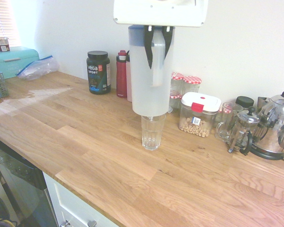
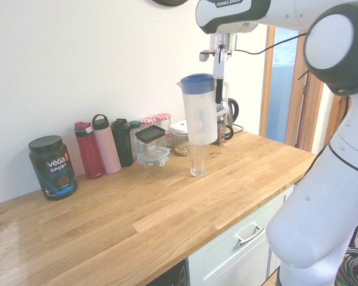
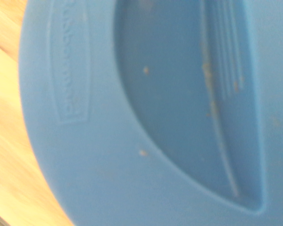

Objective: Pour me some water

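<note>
Pitcher (image 1: 149,71), frosted white, blue lid (image 3: 146,113): held upright in the air.
Claw (image 1: 158,40) pinches its side handle; pitcher hangs just above the clear glass (image 1: 152,132) on the tabletop (image 1: 109,156); water barely visible inside.

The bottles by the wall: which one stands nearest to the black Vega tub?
The red bottle. It stands right beside the Vega tub, while the pink bottle and the black bottle follow further along the wall.
</note>
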